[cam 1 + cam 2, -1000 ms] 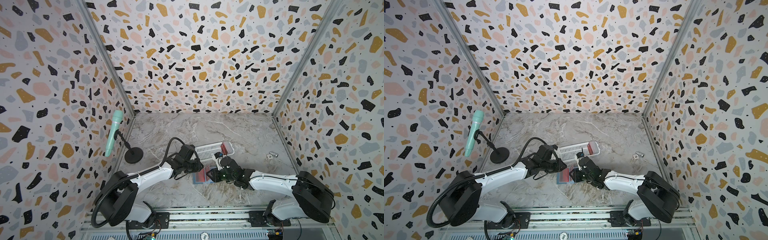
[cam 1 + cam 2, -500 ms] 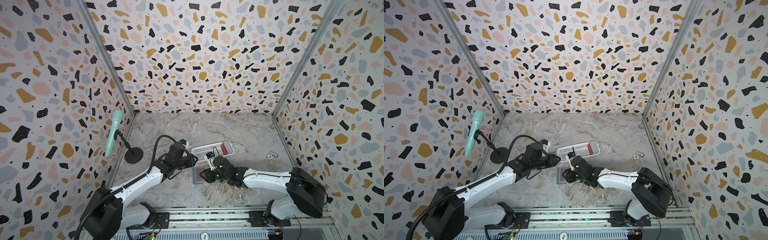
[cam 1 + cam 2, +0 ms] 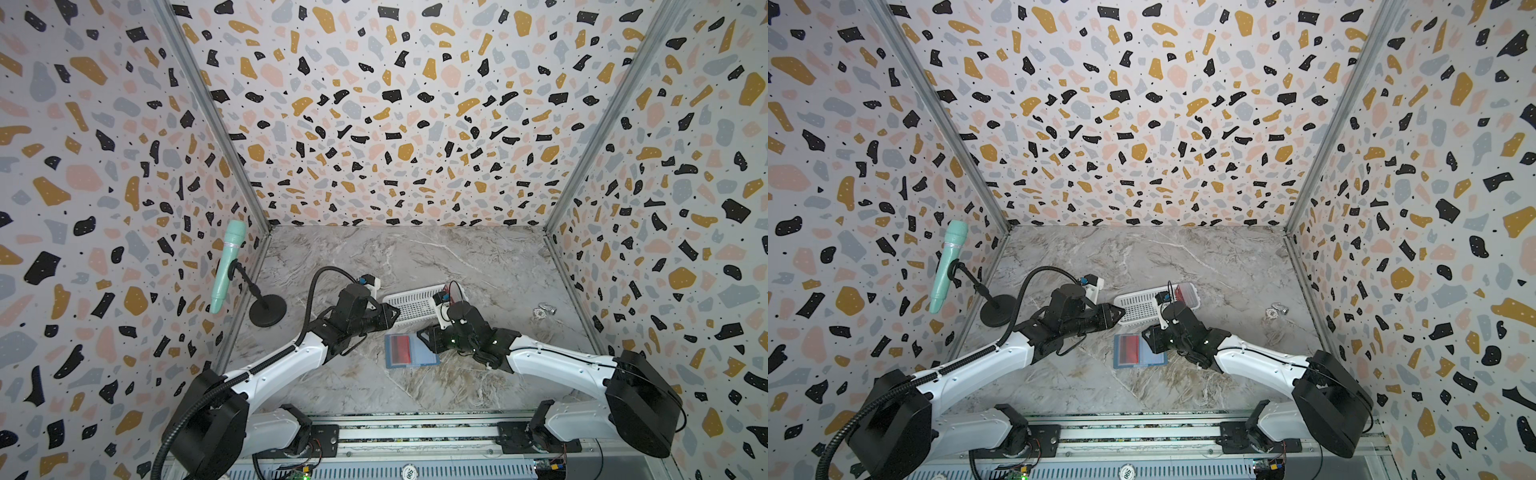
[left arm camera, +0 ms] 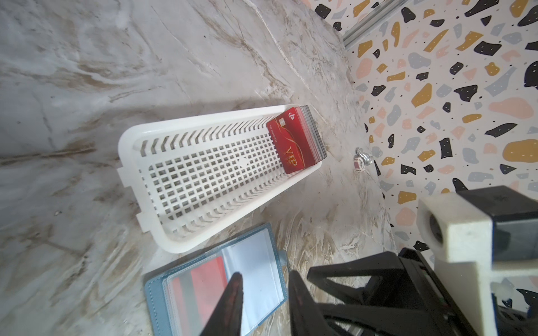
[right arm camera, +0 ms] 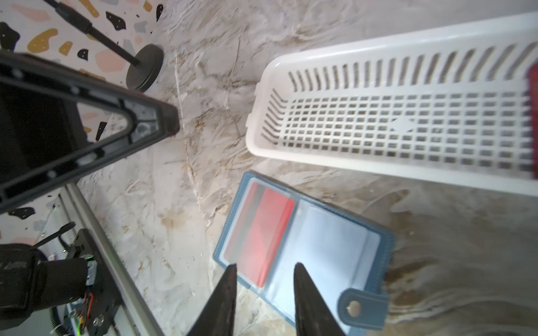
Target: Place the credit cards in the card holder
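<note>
Marble-patterned tabletop (image 3: 415,266) inside speckled terrazzo walls carries everything. The card holder (image 3: 409,350) lies opened flat near the middle of the surface, a little toward the front edge, with its clear sleeves facing up. One red card (image 5: 262,232) already sits in a sleeve on the left half. The sleeve on the right half looks empty. Just behind the holder, close to it but apparently not touching, stands the white basket (image 3: 409,305). The rest of the credit cards (image 4: 294,141) are stacked on edge at its right end, the front one showing "VIP" lettering. The left gripper (image 4: 265,275) hangs above the gap between holder and basket, fingers apart with nothing between them. The right gripper (image 5: 265,265) hovers low over the holder's right half near the snap tab, its fingers also apart and empty. It is not pressing on the leather. As I judge it, the task is at an early stage: at least one card is stowed and the stack has yet to be drawn from the basket and slid in. A microphone stand (image 3: 266,309) occupies the left edge.
</note>
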`<act>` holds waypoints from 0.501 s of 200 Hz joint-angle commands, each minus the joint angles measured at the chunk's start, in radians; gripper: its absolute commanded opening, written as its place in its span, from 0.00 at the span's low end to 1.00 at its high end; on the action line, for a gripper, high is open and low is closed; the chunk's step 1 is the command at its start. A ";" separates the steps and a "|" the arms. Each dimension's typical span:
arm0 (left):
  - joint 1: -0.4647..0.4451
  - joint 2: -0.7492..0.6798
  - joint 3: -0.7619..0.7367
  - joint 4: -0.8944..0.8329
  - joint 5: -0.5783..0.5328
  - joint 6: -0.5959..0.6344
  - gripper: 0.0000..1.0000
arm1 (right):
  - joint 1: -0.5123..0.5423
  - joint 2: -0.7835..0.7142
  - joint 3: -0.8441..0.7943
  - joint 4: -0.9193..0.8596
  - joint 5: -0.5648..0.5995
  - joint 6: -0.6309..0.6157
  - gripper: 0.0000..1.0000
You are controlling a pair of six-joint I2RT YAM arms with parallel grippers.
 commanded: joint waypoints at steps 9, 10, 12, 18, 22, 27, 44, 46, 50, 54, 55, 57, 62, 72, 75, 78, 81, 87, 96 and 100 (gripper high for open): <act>0.002 0.048 0.018 0.082 0.021 0.024 0.29 | -0.088 -0.057 0.019 -0.114 0.029 -0.101 0.35; 0.002 0.050 0.019 0.083 0.021 0.024 0.29 | -0.091 -0.058 0.020 -0.118 0.030 -0.104 0.35; 0.002 0.055 0.022 0.084 0.022 0.026 0.29 | -0.103 -0.058 0.023 -0.126 0.031 -0.113 0.35; 0.001 0.069 0.032 0.085 0.025 0.029 0.29 | -0.122 -0.060 0.029 -0.138 0.032 -0.128 0.36; 0.000 0.079 0.038 0.083 0.024 0.032 0.29 | -0.141 -0.060 0.036 -0.150 0.034 -0.144 0.36; -0.001 0.091 0.045 0.084 0.022 0.036 0.29 | -0.160 -0.058 0.045 -0.163 0.038 -0.159 0.37; -0.005 0.131 0.069 0.090 0.013 0.047 0.29 | -0.216 -0.046 0.080 -0.203 0.051 -0.211 0.41; -0.005 0.135 0.072 0.090 0.012 0.049 0.29 | -0.225 -0.043 0.084 -0.208 0.052 -0.213 0.41; -0.006 0.144 0.079 0.090 0.008 0.050 0.29 | -0.242 -0.038 0.095 -0.216 0.058 -0.228 0.43; -0.007 0.154 0.084 0.091 0.003 0.054 0.29 | -0.250 -0.033 0.103 -0.222 0.060 -0.238 0.44; -0.007 0.157 0.086 0.090 0.003 0.054 0.29 | -0.250 -0.031 0.105 -0.224 0.061 -0.244 0.44; -0.008 0.161 0.090 0.091 0.001 0.056 0.29 | -0.261 -0.026 0.112 -0.229 0.064 -0.249 0.45; -0.011 0.173 0.099 0.090 -0.003 0.060 0.29 | -0.277 -0.015 0.126 -0.239 0.068 -0.265 0.47; -0.017 0.199 0.116 0.090 -0.008 0.063 0.29 | -0.300 0.004 0.149 -0.250 0.074 -0.290 0.51; -0.020 0.207 0.120 0.093 -0.008 0.063 0.29 | -0.308 0.010 0.157 -0.254 0.076 -0.298 0.53; -0.023 0.212 0.124 0.096 -0.008 0.063 0.29 | -0.319 0.022 0.166 -0.258 0.078 -0.306 0.55; -0.025 0.218 0.127 0.099 -0.010 0.063 0.29 | -0.326 0.028 0.171 -0.260 0.078 -0.310 0.57; -0.030 0.229 0.132 0.106 -0.011 0.058 0.29 | -0.340 0.045 0.185 -0.265 0.078 -0.323 0.61; -0.037 0.242 0.137 0.117 -0.014 0.051 0.29 | -0.360 0.072 0.205 -0.267 0.071 -0.341 0.67; -0.039 0.248 0.139 0.122 -0.013 0.049 0.29 | -0.371 0.085 0.215 -0.267 0.067 -0.348 0.69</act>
